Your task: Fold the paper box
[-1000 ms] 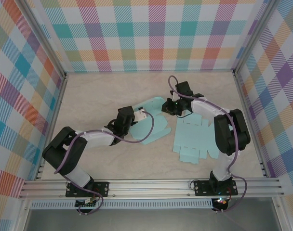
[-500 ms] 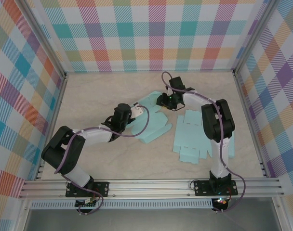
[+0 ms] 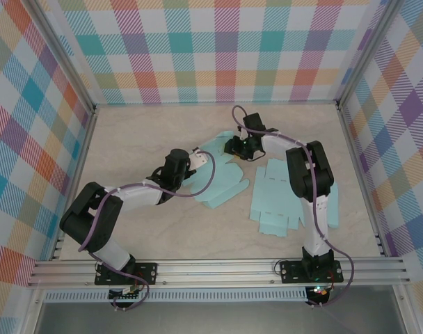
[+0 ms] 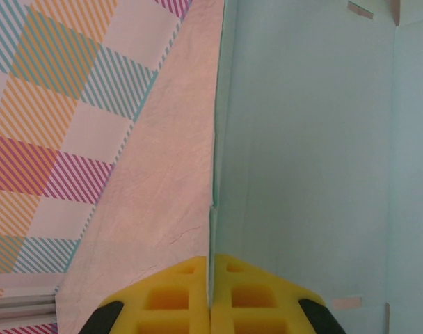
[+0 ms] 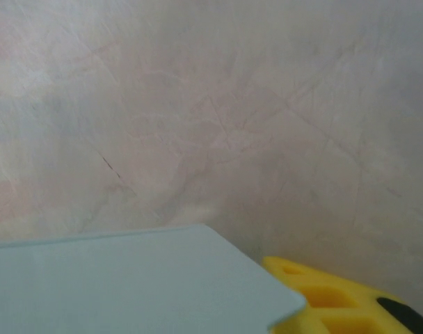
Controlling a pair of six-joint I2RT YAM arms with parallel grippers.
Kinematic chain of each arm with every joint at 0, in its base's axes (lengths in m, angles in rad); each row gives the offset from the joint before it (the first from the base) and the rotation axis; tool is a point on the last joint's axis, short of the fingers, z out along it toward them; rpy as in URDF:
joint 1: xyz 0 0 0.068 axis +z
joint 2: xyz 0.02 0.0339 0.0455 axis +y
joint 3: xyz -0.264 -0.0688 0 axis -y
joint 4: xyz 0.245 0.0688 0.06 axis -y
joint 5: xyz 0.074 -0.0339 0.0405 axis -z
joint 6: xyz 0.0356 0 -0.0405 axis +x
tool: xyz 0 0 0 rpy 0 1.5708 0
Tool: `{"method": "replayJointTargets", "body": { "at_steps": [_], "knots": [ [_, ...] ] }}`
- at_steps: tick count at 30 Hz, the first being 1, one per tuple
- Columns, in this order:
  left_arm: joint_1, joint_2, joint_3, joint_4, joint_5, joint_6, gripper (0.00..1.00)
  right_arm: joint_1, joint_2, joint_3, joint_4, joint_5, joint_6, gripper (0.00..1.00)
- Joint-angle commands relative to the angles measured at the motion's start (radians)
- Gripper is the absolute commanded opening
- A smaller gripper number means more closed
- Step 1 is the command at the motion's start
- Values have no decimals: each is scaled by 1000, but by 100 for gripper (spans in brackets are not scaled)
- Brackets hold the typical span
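The left gripper (image 3: 196, 158), its yellow ribbed fingers pressed together, pinches the thin edge of the pale teal paper box (image 3: 225, 184), which stands partly folded at the centre of the marbled table (image 3: 142, 132). At the box's 1 o'clock is the right gripper (image 3: 234, 147); it is partly spread.

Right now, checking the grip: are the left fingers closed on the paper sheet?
Yes, the left fingers pinch the edge of the paper sheet.

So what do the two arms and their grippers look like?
The left arm and right arm match: black joints, white link covers, a purple cable looped along each. The left gripper has yellow plastic fingers with square moulded pockets and black patches; the right gripper shows the same yellow finger.
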Motion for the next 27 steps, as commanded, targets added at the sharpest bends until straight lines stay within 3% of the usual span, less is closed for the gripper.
{"method": "replayJointTargets", "body": {
  "at_steps": [1, 13, 27],
  "knots": [
    [4, -6, 35, 7, -14, -34, 0, -5, -25, -38, 75, -96, 49, 36],
    [-1, 9, 44, -7, -24, -32, 0, -5, -134, -135, 192, -118, 98, 31],
    [-23, 35, 64, -7, -27, -35, 0, 26, -94, -237, 437, -202, 239, 29]
  ]
}}
